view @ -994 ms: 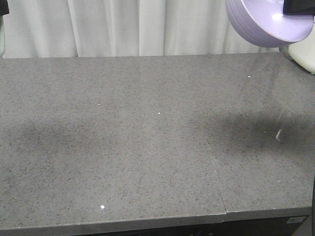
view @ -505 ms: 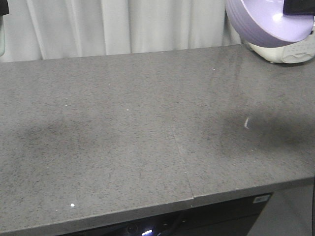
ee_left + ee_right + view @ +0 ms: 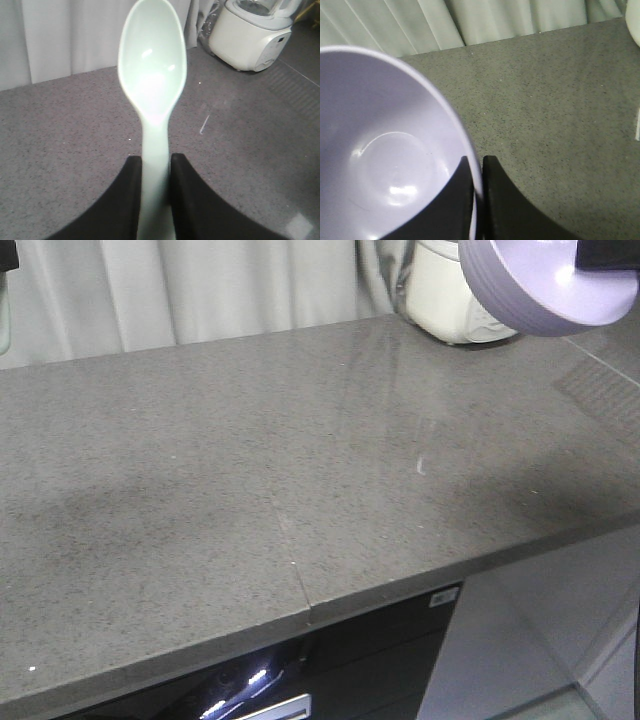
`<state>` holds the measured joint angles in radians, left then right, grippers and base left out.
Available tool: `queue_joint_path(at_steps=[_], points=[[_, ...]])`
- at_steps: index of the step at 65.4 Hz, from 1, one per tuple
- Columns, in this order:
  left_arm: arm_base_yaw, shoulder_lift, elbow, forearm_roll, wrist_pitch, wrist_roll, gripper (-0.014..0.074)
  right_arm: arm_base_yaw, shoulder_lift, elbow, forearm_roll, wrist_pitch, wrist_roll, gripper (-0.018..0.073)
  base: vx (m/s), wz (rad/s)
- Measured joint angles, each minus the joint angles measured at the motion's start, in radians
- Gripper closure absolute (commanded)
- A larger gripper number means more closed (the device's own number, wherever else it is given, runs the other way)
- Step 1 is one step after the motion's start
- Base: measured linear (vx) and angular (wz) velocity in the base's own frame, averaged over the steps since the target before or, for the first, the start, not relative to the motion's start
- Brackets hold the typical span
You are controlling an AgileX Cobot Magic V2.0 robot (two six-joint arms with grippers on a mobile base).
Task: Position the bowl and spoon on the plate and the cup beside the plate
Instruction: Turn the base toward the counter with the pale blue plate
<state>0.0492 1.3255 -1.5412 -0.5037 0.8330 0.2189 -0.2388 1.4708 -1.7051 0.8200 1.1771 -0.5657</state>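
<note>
The left pincer point(image 3: 156, 165) is closed narrowly on the handle of the spoon point(image 3: 152, 65). Its two black fingers point(image 3: 127, 200) press the handle from both sides. The spoon points forward, away from the wrist, with its hollow side turned to the camera. It is held in the air above the grey worktop point(image 3: 60, 130), and its rounded end appears to the left of the white appliance point(image 3: 250, 35) (probably a rice cooker, but the view is not sharp enough to be sure).

The right pincer point(image 3: 476, 162) grips the rim of the bowl point(image 3: 390, 150): one finger is inside the wall and the other is outside, with the thin rim between them. The lavender bowl is lifted above the worktop and does not touch it. In the front view it hangs tilted in front of the white appliance and covers part of it.

The white appliance stands at the far corner of the worktop, just beside the pale curtain point(image 3: 200, 290). A thin seam point(image 3: 290, 550) crosses the worktop, well to the left of the appliance.
</note>
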Motion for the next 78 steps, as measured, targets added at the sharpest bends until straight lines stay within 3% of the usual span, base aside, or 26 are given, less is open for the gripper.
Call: queue_joint_path(at_steps=[78], points=[[0.0,0.0,0.0,0.001,0.0,0.0,0.0603,0.0,0.0,0.0,-0.001,0.0,0.0,0.0564,-0.06,-0.25]])
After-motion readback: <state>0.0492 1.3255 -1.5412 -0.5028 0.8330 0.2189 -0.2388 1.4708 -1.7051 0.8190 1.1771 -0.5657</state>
